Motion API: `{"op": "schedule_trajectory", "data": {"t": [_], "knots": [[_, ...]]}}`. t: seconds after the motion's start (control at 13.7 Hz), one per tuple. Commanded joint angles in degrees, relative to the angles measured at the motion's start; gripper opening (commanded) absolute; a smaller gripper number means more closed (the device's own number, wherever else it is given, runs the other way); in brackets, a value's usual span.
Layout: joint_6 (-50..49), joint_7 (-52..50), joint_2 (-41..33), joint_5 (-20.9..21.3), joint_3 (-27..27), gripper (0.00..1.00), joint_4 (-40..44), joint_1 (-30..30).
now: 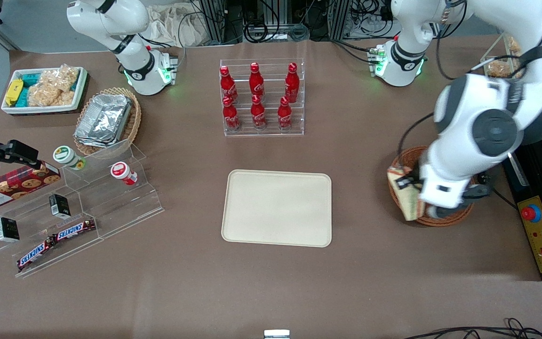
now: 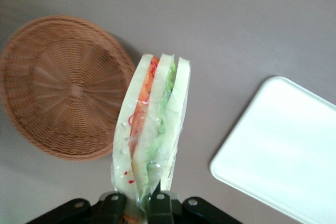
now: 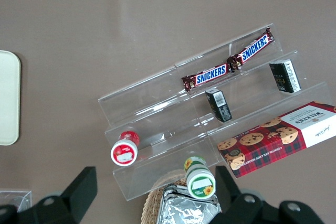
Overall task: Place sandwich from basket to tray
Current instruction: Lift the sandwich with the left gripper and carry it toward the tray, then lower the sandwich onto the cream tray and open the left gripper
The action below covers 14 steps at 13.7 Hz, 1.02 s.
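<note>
The gripper point(image 2: 135, 201) is clamped on the sandwich point(image 2: 152, 129), holding it by one end above the counter point(image 1: 271, 282). In the wrist view the black fingers point(image 2: 158, 203) press the clear film wrap from both sides. The sandwich is a wedge of three pale bread slices with an orange-red layer and a green layer between them. In the front view the sandwich point(image 1: 405, 193) hangs over the rim of the basket point(image 1: 440, 219), at the side that faces the tray point(image 1: 278, 207).

The basket point(image 2: 65, 87) is round, shallow and woven from reddish-brown wicker, with ribs radiating from its centre. It stands toward the working arm's end of the counter.

The tray is a flat cream rectangle with rounded corners and a low rim. It lies on the brown counter, well apart from the basket.
</note>
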Motion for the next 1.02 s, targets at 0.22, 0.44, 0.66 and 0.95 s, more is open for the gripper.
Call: {"op": "schedule_trajectory", "data": {"t": [0.22,0.44,0.66,0.95], "knots": [[2.47,-1.18,19.58,0.45,0.28,0.0,14.32,-12.01],[10.48,-5.22,23.46,0.71,0.28,0.0,13.45,-15.0],[12.95,-5.23,25.75,0.89,0.36,0.0,13.36,-16.16],[15.24,-4.87,25.58,0.89,0.54,0.31,10.64,-15.72]]}}
